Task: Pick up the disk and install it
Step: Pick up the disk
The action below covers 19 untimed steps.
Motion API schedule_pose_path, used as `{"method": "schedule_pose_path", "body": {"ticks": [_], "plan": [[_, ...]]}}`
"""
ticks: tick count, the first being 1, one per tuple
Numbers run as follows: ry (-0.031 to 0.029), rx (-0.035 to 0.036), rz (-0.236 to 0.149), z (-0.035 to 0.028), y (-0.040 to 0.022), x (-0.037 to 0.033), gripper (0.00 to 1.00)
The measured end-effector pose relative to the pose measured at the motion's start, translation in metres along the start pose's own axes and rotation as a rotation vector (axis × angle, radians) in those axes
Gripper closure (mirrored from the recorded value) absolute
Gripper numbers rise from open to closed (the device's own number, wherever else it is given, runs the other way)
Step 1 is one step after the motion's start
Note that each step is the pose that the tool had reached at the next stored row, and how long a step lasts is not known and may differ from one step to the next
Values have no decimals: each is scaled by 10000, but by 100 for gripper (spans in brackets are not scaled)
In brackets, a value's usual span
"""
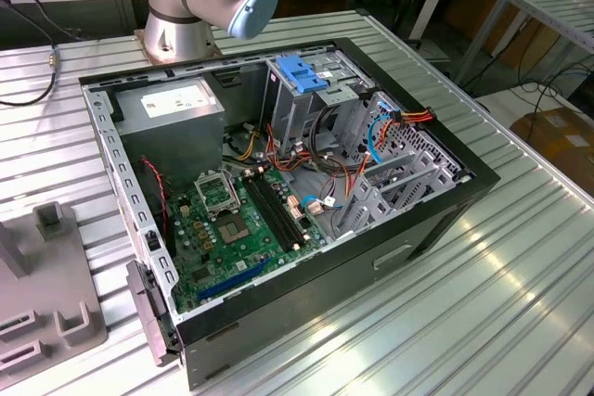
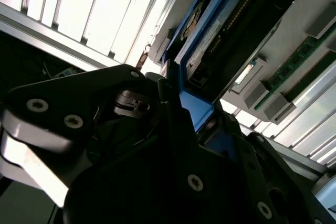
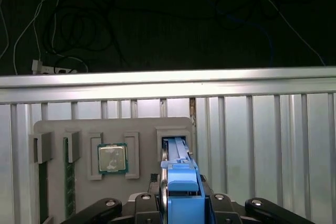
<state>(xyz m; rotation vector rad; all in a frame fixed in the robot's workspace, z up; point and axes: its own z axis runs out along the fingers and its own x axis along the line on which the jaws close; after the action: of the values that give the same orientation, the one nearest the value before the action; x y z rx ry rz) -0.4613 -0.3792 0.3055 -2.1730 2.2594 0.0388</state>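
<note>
gripper [image 3: 181, 188] clamps the disk [image 3: 181, 174] at the tray [image 3: 142, 127] slot; pick-up is underway. the install into the case [image 1: 390, 257], at the tray's 3 o'clock, is left.

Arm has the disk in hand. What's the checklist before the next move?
1. Grip: ok. The gripper is shut on the disk by its blue rail.
2. Disk clear of the fixture slot: cannot tell. Its far end lines up with the slot in the first wrist view.
3. CPU seated in the fixture: ok.
4. Drive cage bay free: cannot tell.
5. Cables clear of the cage: not ok. Loose ones lie right beside it.
</note>
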Motion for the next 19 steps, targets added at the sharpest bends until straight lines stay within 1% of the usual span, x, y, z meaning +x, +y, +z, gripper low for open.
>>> {"method": "schedule_pose_path", "body": {"ticks": [2,3,6,8,19], "plan": [[0,-1,0,-71,1,-2,63],[1,-1,0,-97,2,-2,63],[0,0,0,-148,2,-3,63],[0,0,0,-167,2,-4,63],[2,-3,1,-190,3,-4,63]]}}
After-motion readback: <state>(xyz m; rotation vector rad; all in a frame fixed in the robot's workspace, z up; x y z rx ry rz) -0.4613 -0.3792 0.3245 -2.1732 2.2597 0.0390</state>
